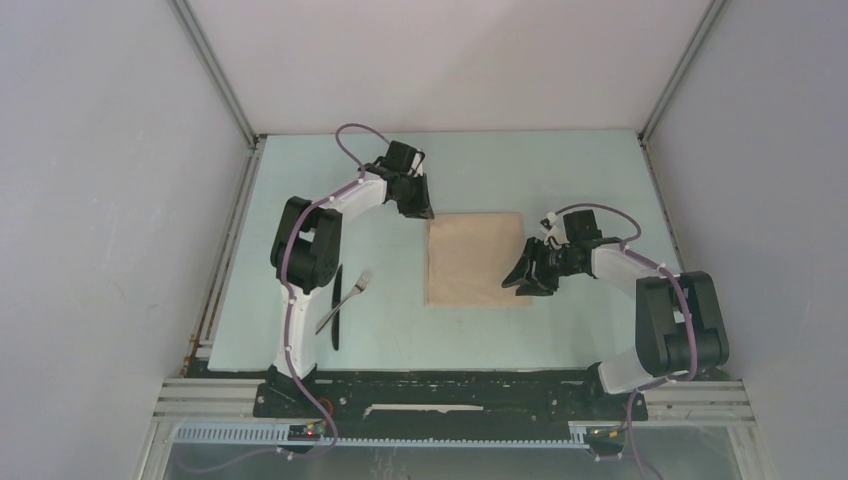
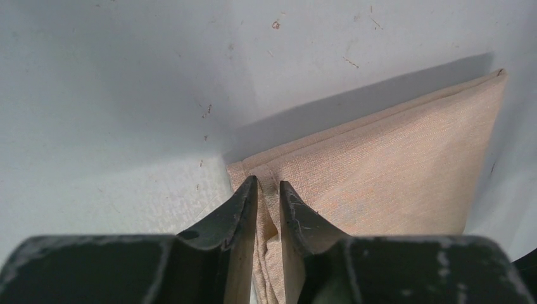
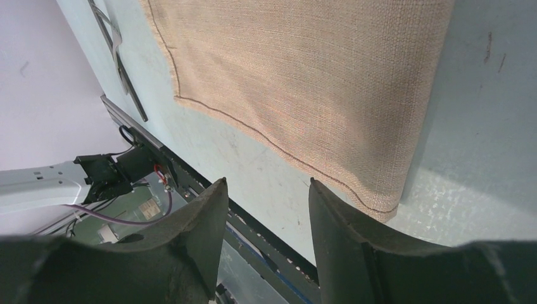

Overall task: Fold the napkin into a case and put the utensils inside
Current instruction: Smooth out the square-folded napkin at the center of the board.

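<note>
Because my left pincer (image 2: 268,183) pinches only one corner of the layered napkin (image 2: 392,171) while my right pincer (image 3: 267,182) hangs spread nearby, a lift could peel layers apart.

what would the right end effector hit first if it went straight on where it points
Probably the napkin, near its hemmed corner; the right end effector points down toward it over bare table. Depth is unclear, so the table could come first.

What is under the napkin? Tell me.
Only the table shows around the napkin; nothing pokes out. The left gripper pinches its corner. Whatever lies beneath is covered.
</note>
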### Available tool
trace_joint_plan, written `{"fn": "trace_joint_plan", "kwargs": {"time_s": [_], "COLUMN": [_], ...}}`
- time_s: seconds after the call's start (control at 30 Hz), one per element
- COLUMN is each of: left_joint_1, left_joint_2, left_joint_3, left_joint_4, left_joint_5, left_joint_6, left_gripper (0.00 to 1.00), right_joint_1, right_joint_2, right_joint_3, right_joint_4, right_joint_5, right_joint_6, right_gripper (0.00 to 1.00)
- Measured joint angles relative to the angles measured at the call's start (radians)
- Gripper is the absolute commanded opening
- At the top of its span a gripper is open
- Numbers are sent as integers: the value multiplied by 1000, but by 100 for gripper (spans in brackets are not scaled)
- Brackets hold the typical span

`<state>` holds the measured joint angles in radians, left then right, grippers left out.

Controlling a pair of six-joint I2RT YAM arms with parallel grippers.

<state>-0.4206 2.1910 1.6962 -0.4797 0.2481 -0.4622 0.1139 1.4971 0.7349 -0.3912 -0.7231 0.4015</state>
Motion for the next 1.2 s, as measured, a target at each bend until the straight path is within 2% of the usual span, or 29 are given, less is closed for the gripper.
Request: {"fn": "trace_joint_plan", "kwargs": {"time_s": [0.17, 0.3, 1.2], "left_joint_1": [0, 0, 0], "left_joint_2": [0, 0, -78], "left_joint_3": [0, 0, -88], "left_joint_4": [0, 2, -14], "left_joint_5": [4, 10, -89], "left_joint_6": [-2, -6, -12], "left_gripper": [16, 1, 0], "right_joint_1": [5, 5, 26], "right_joint_2": [0, -3, 32], "right_joint_3": [0, 0, 0], "right_joint_4": [0, 0, 29], "right_joint_5": [4, 10, 31], "right_joint_6": [0, 0, 0], "right_gripper": [60, 61, 60]}}
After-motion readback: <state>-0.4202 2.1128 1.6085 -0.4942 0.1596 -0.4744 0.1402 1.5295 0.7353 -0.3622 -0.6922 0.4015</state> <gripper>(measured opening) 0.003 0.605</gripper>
